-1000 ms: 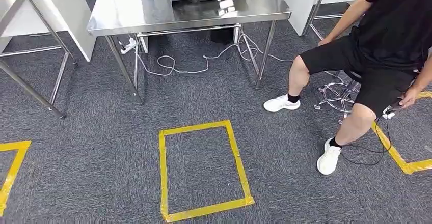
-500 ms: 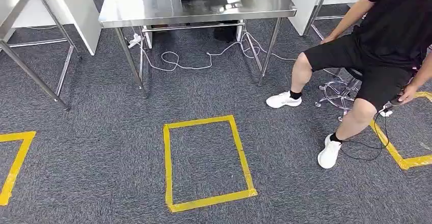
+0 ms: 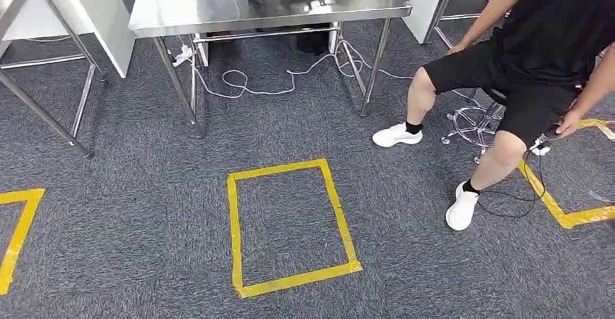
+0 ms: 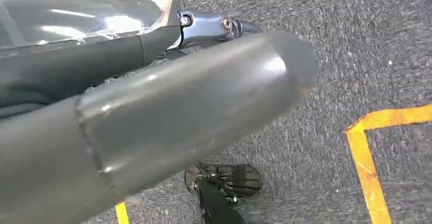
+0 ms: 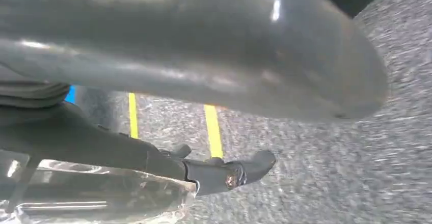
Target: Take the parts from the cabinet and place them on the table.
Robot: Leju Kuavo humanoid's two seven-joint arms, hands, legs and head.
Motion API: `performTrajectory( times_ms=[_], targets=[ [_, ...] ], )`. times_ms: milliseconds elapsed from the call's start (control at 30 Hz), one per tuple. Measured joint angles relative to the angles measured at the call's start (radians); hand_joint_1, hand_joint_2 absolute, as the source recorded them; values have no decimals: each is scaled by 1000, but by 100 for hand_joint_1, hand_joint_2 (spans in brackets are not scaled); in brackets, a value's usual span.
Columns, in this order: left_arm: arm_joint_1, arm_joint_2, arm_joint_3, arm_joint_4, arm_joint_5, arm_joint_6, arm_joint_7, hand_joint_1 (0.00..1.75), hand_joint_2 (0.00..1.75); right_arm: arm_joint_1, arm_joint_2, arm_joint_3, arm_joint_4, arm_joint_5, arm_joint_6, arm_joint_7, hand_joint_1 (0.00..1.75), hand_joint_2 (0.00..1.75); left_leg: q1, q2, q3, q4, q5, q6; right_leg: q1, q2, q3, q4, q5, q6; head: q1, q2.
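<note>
below, each hand's dark fingers (image 4: 214,25) (image 5: 229,173) are wide open and hold nothing; grey looped carpet (image 3: 145,210), one shiny steel bench (image 3: 188,3).

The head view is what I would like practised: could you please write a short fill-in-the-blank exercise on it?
1. The tape rectangle on the carpet is ____ in colour.
2. The steel table stands on grey ____.
3. The seated person wears ____ shoes.
4. The white cable lies ____ the steel table.

Missing words: yellow; carpet; white; under
</note>
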Motion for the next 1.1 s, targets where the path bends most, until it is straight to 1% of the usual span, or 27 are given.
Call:
performTrajectory(
  times_ms=[33, 67, 100, 133, 167, 233, 267, 300, 333, 367, 433, 467, 533, 567, 600, 633, 667, 733, 767, 800, 833, 900, 933, 967, 1000, 1067, 1100],
  targets=[
    [0, -1, 0, 0, 0, 0, 0, 0, 0, 0, -1, 0, 0, 0, 0, 0, 0, 0, 6, 7, -1, 3, 0, -9, -6, -8, 54, -87, 27, 14, 1, 0],
    [0, -2, 0, 0, 0, 0, 0, 0, 0, -2, -2, 0, 0, 1, 0, 0, 0, 0, 10, 16, -2, 10, -4, -20, -13, -37, 118, -191, 55, 29, 1, 0],
    [-1, 3, 0, 0, 0, 0, -1, 0, 0, -8, 3, 0, 0, 1, 2, 0, 0, 0, 4, 24, -4, 16, -7, -32, -12, -75, 140, -240, 44, 29, 5, 0],
    [-1, 3, 0, 0, 0, 1, -2, 0, 0, -12, -1, 0, 0, 1, 4, 0, 0, 0, 3, 33, -3, 21, -16, -45, -1, -56, 142, -239, 51, 8, 8, 0],
    [-1, 3, 0, 0, 0, 1, -3, 0, 0, -12, 3, 0, 0, 1, 5, -1, 0, 0, 1, 38, 1, 19, -13, -51, -2, -46, 129, -234, 50, -10, -1, 0],
    [-5, 1, 0, 0, -1, 1, -2, 0, 0, -9, 2, 0, 0, 1, 6, -1, 0, 0, 10, 53, 8, 14, -11, -63, 5, -28, 123, -229, 50, -31, 0, 0],
    [-5, 0, 0, -1, -1, 1, -2, 0, 0, -9, 0, 0, 0, 1, 6, -1, 0, 0, 17, 46, 7, 18, -16, -72, -1, -17, 133, -232, 56, -44, -3, 0],
    [-6, 0, 0, -1, -1, 1, -2, 0, 0, -8, 1, 0, 0, 1, 7, -1, 0, 0, 19, 2, -2, 43, -47, -75, -2, -12, 131, -232, 59, -50, -6, 0],
    [-4, 0, 0, -1, -1, 1, -2, 0, 0, -8, 0, 0, 0, 1, 7, -1, 0, 0, 18, -34, -29, 110, -101, -72, 2, -3, 126, -231, 66, -61, -7, 0],
    [-3, 0, 0, -1, -2, 1, -2, 0, 0, -8, 1, 0, 0, 1, 7, -1, 0, 0, 15, -50, -64, 192, -147, -68, 8, 6, 122, -231, 67, -65, -9, 0],
    [-1, 0, 0, 0, -1, 2, -1, 0, 0, -8, 2, 0, 0, 1, 8, -2, 0, 0, 9, -57, -129, 341, -202, -59, 22, 32, 113, -230, 74, -76, -9, 0],
    [1, 0, 0, 0, -2, 2, 0, 0, 0, -7, 2, 0, 0, 1, 8, -2, 0, 0, 7, -59, -131, 345, -191, -53, 27, 45, 111, -230, 76, -79, -9, 0],
    [0, 0, 0, 0, -2, 3, 1, 0, 0, -4, 2, 0, 0, 1, 8, -3, 0, 0, -2, -67, -71, 225, -115, -30, 37, 73, 111, -230, 79, -82, -10, 0],
    [0, 0, 0, 0, -2, 3, 2, 0, 0, -4, 2, 0, 0, 1, 8, -3, 0, 0, -6, -89, -23, 132, -73, -15, 40, 86, 112, -230, 82, -84, -10, 0],
    [-1, 1, 0, 0, -2, 3, 14, 0, 0, -4, 5, 0, 0, 2, 10, -4, 0, 0, -12, -151, 16, 52, -53, 5, 34, 96, 111, -230, 84, -84, -9, 0],
    [-1, 3, 0, 0, -4, 2, 40, 0, 0, -6, 7, 0, 0, 5, 14, -7, 0, 0, -16, -150, 20, 43, -54, 4, 51, 105, 107, -228, 88, -80, -6, 0],
    [-2, 3, 0, 0, -7, 1, 55, 0, 0, -7, 7, 0, 0, 7, 15, -9, 0, 0, -21, -134, 19, 40, -51, 1, 41, 115, 102, -229, 91, -76, -8, 0],
    [-5, 3, 0, 0, -9, 0, 79, 0, 0, -4, 8, 0, 0, 10, 16, -13, 0, 0, -27, -114, 19, 37, -46, 7, 35, 136, 97, -234, 100, -61, -9, 0],
    [-5, 2, 0, 0, -9, -2, 81, 0, 0, -2, 7, 0, 0, 10, 16, -13, 0, 0, -20, -99, 25, 19, -33, 10, 46, 140, 81, -233, 103, -56, -7, 0],
    [-7, 1, -1, 0, -11, -3, 82, 0, 0, -1, 5, 0, 0, 10, 16, -13, 0, 0, -16, -84, 28, 6, -22, 6, 43, 84, 76, -209, 90, -58, -7, 0],
    [-6, 1, 0, 0, -11, -5, 82, 0, 0, -3, 4, 0, 0, 10, 16, -14, 0, 0, -16, -75, 24, 3, -19, 13, 43, 44, 53, -160, 57, -62, 0, 0],
    [2, 2, -1, 0, -16, 0, 64, 0, 0, -6, 2, 0, 0, 10, 16, -16, 0, 0, -16, -41, 18, 4, -17, 11, 33, 20, -19, -6, -16, -60, 2, 0],
    [5, 2, -1, 0, -21, 2, 47, 0, 0, -6, 2, 0, 0, 10, 16, -16, 0, 0, -17, -23, 15, 4, -16, 10, 26, 16, -47, 61, -39, -53, 2, 0],
    [5, 2, -2, 0, -23, 2, 36, 0, 0, -4, 2, 0, 0, 10, 16, -16, 0, 0, -16, -7, 13, 4, -15, 8, 19, 12, -50, 81, -41, -42, 2, 0],
    [5, 2, -5, 0, -29, 1, 27, 0, 0, -1, 1, 0, 0, 9, 16, -16, 0, 0, -14, 7, 11, 5, -14, 6, 11, 7, -26, 46, -26, -27, 2, 0],
    [3, 0, -14, 0, -34, 0, 21, 0, 0, 1, -2, 0, 0, 7, 16, -16, 0, 0, -8, 33, 13, 7, -16, -5, 0, -19, 83, -134, 32, 3, 1, 0],
    [2, 0, -17, 0, -37, 1, 19, 0, 0, -1, -2, 0, 0, 6, 16, -16, 0, 0, -9, 45, 16, 13, -19, -13, -4, -61, 138, -225, 52, 10, 3, 0]
  ],
)
